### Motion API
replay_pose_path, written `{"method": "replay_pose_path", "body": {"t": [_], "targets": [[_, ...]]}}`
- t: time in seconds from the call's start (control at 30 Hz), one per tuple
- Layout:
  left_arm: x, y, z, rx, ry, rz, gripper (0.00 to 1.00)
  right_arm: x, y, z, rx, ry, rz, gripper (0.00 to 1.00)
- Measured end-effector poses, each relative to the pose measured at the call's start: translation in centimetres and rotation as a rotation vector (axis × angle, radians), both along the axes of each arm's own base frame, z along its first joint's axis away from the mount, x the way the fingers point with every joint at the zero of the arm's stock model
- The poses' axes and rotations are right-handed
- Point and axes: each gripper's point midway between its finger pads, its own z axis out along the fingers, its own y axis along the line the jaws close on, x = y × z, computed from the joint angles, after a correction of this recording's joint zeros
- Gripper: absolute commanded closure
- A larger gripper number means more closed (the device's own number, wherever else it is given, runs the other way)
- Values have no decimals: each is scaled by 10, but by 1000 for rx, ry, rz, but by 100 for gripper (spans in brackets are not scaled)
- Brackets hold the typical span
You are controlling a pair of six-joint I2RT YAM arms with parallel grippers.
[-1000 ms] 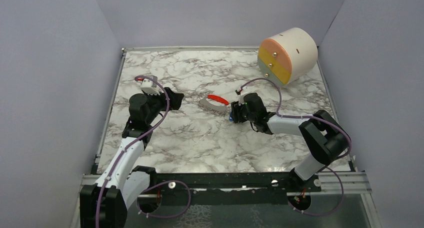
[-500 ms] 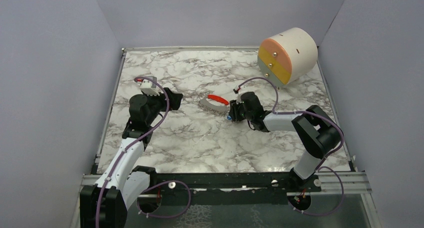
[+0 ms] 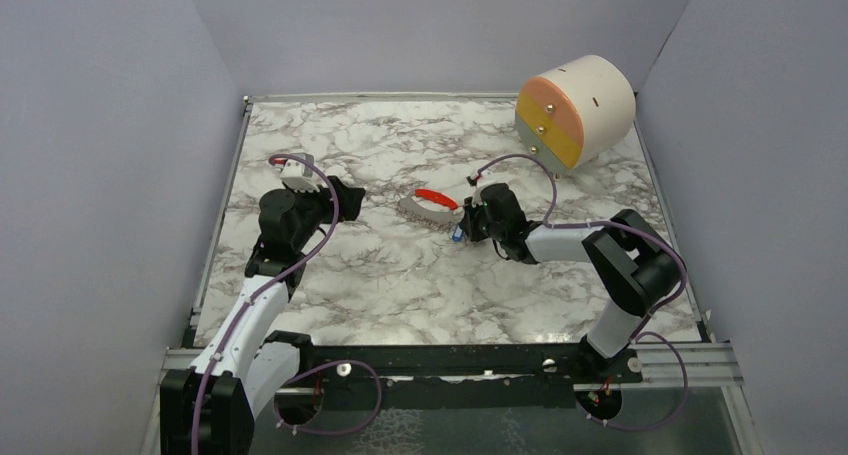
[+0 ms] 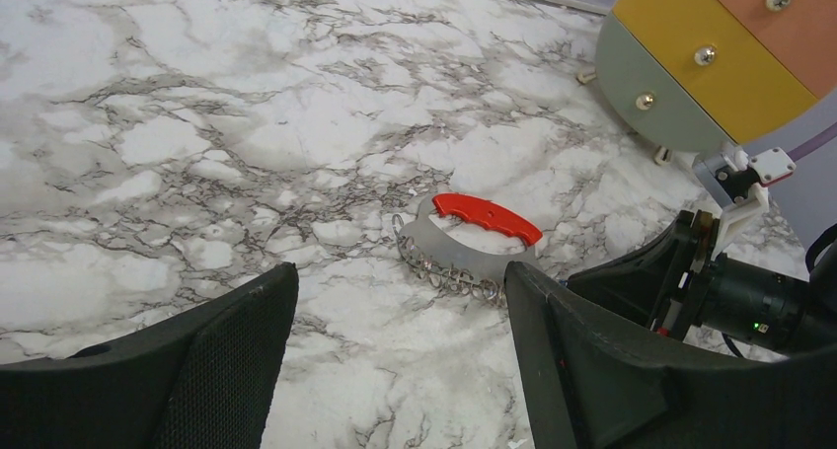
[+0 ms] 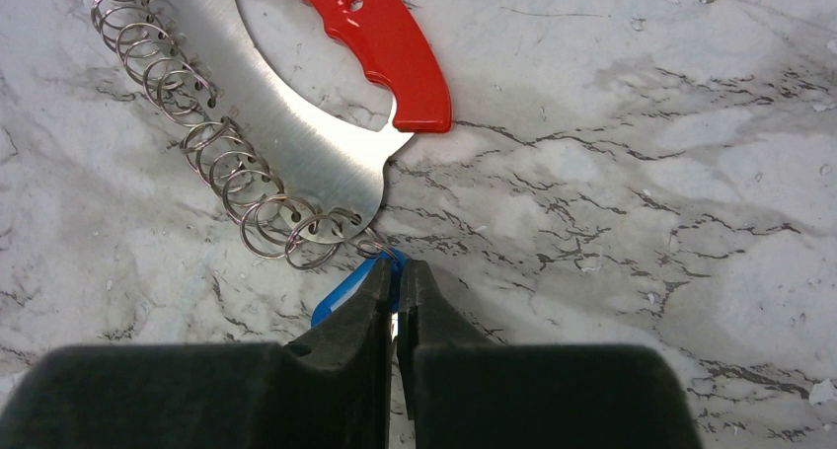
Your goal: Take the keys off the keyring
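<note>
Reaching low over the marble table [image 3: 380, 275], your right arm lay stretched out with the right gripper [image 5: 397, 289] at the right end of the keyring [image 5: 296, 138]. Its fingers were pressed together, pinching the blue head of the keys [image 5: 343, 291]. Your left gripper [image 4: 395, 276] hovered on the keyring's opposite side, well apart from it and pointed towards it, jaws spread wide and holding nothing. Bare marble lay all round the keyring, and the round drawer unit [image 3: 577, 108] stood well beyond it to the right. The keyring lay flat between the two grippers. It was a curved silvery blade with a red grip [image 5: 380, 35] along its inner side and a row of small wire rings [image 5: 197, 138] along its outer edge. The keys sat at the last ring, just beside the blade's tip.
</note>
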Motion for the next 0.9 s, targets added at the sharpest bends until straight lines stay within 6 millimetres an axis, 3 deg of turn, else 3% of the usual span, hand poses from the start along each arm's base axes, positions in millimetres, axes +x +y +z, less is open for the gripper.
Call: {"method": "replay_pose_path", "body": {"t": [0.3,0.43,0.5,0.77,0.9], "targets": [[0,0,-2,-1,5,0,23,-6,2,7,-38,-5,17,99],[-1,0,-3,-2,8,0,23,-4,1,26,-60,-40,11,71],[-1,0,-5,-2,12,0,23,-3,-1,33,-63,-56,6,64],[-2,-1,-6,-6,16,-3,24,-3,-6,42,-78,-79,-2,59],[-2,-1,-6,-9,18,-4,24,-4,-5,41,-84,-80,7,64]]}}
